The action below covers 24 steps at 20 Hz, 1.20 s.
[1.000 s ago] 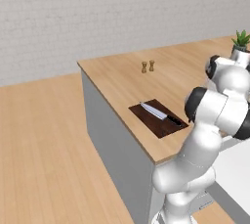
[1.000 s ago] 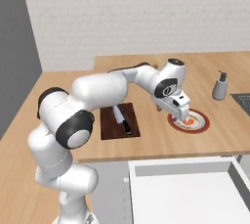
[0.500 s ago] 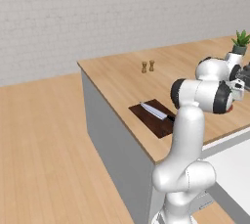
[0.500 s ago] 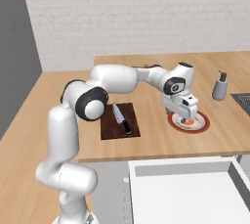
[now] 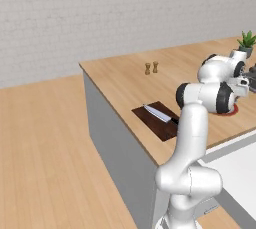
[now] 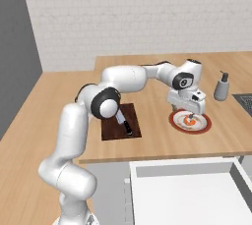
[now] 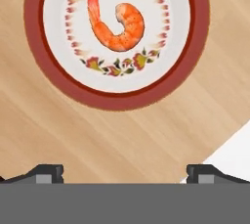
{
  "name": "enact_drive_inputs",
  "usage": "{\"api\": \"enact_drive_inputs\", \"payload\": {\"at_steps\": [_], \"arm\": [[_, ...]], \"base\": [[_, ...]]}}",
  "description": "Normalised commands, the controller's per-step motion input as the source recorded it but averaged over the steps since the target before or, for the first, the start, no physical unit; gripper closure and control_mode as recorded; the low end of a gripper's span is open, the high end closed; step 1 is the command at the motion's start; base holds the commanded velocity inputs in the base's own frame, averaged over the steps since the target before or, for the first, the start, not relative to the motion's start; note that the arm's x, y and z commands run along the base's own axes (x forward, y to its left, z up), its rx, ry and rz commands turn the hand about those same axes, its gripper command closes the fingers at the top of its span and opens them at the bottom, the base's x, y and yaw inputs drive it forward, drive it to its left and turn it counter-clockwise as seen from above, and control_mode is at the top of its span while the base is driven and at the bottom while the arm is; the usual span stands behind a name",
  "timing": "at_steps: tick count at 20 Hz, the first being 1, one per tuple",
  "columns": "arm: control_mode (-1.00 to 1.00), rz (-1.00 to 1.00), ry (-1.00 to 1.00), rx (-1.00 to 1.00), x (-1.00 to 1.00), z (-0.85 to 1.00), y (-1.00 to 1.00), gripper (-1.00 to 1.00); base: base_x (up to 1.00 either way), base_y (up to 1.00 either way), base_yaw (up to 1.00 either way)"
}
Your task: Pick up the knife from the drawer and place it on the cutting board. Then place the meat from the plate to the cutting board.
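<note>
Knife (image 6: 124, 122) already sits on the cutting board (image 6: 111, 126). End effector (image 6: 189, 117) hangs over the plate (image 6: 203, 126) near the desk's front edge, jaws wide apart, empty. Meat (image 7: 117, 26) is curled and small, so an off-centre pinch could flick it off the plate.

The white, dark-jointed arm rose from the lower left of the right base view, bent at a dark elbow joint in the left-centre of that frame, and stretched its long forearm rightward to the upper right. There the wrist turned downward, pointing the white two-finger end effector (image 6: 189, 113) straight down. Its jaws stood wide apart, holding nothing. In the hand view the two dark fingertips (image 7: 45, 173) rose at the bottom left and bottom right of the frame. In the left base view the arm climbed from the lower right and folded toward the right edge.
</note>
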Motion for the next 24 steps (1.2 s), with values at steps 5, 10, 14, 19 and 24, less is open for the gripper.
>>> {"api": "enact_drive_inputs", "payload": {"at_steps": [5, 10, 14, 19, 24], "arm": [[-1.0, 0.15, -0.07, -0.1, 0.0, -0.6, 0.0, -1.0], [-1.0, 0.12, -0.21, -0.13, 0.06, -0.53, 0.0, -1.0], [-1.0, 0.14, -0.22, 0.0, 0.11, -0.24, 0.0, -1.0], [-1.0, 0.08, -0.08, 0.0, 0.09, -0.08, 0.0, -1.0], [-1.0, 0.01, 0.0, -0.03, 0.31, 0.0, 0.0, -1.0]], "base": [[0.0, 0.0, 0.0], [0.0, 0.0, 0.0], [0.0, 0.0, 0.0], [0.0, 0.0, 0.0], [0.0, 0.0, 0.0]]}}
